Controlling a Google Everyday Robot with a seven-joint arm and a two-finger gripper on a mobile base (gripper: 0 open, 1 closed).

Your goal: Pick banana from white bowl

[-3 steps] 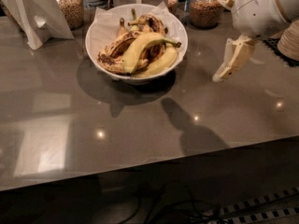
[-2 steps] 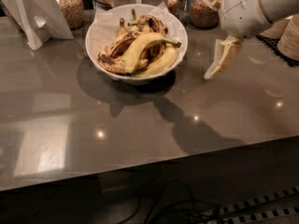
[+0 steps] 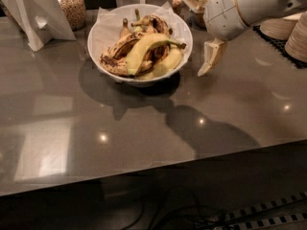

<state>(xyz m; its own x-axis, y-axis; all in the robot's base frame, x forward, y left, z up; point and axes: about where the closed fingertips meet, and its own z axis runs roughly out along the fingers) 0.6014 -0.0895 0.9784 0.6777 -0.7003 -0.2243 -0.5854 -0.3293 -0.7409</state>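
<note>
So the banana (image 3: 143, 50) is lying on top of the pile in the white bowl (image 3: 96, 30), which is sitting toward the bench's far edge, a bit left of middle. Its greenish stem is pointing right, toward the gripper (image 3: 209, 59). The gripper is hanging just beside the bowl's right rim, not touching the fruit. It's released, not clenched. Brown-spotted bananas (image 3: 114, 57) are lying underneath.
</note>
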